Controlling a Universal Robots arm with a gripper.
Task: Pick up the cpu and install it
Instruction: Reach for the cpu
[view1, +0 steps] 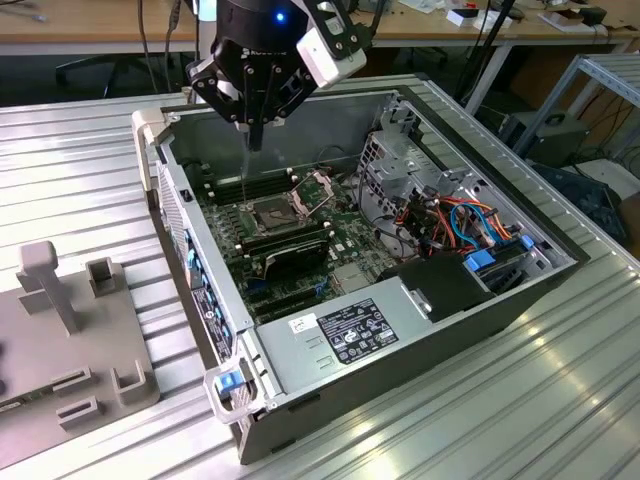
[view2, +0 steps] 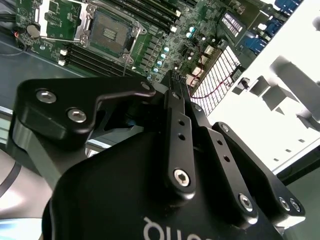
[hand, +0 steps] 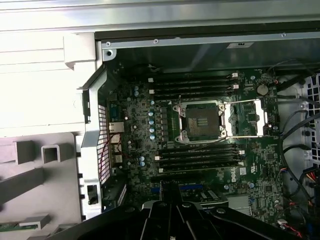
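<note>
Black fingers of the gripper (view1: 255, 138) are drawn together, hanging over the far part of the open case (view1: 165, 190) on the exterior view's left, and no cpu is pinched between them; the socket (hand: 202, 121) looks bare and dark, its metal frame (hand: 247, 117) folded open just beside it. The risk, as I judge it, lies in those exposed contacts: the cpu lowered tilted or turned the wrong way would bend them, and the fingers could strike the memory sticks (hand: 195, 155) flanking it
</note>
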